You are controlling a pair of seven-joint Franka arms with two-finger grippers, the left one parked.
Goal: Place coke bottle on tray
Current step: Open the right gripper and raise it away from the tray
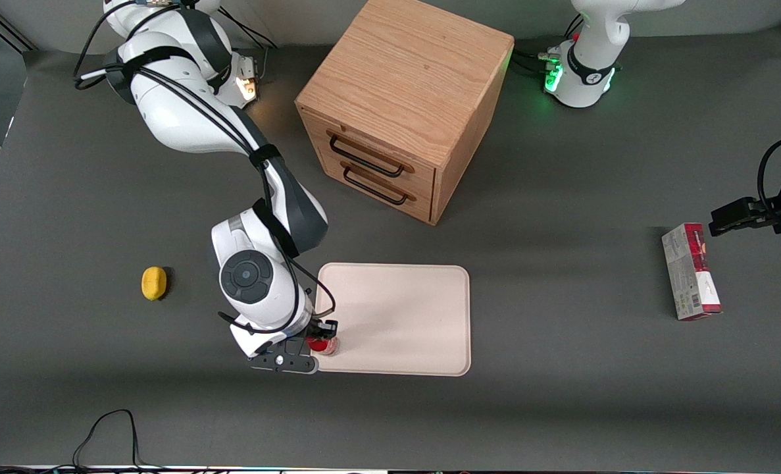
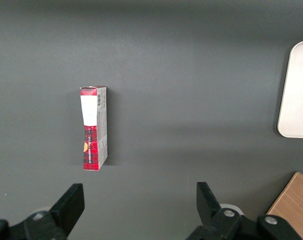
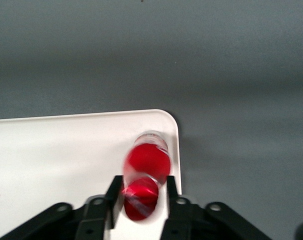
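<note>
The coke bottle [image 1: 324, 345], small and red, stands upright on the cream-white tray [image 1: 403, 316], at the tray's corner nearest the front camera toward the working arm's end. My right gripper [image 1: 320, 343] reaches down over it from above. In the right wrist view the bottle [image 3: 146, 162] shows from the top as a red cap and body, with the gripper [image 3: 141, 192] astride it and a black finger [image 3: 114, 192] on each side at about the bottle's width. The tray's rounded corner [image 3: 161, 117] lies just past the bottle. The bottle looks slightly blurred.
A wooden two-drawer box [image 1: 403, 112] stands farther from the front camera than the tray. A yellow lemon-like lump [image 1: 154, 283] lies toward the working arm's end. A red-and-white carton [image 1: 691, 271] lies toward the parked arm's end and also shows in the left wrist view [image 2: 93, 127]. A black cable [image 1: 107, 428] runs along the table's front edge.
</note>
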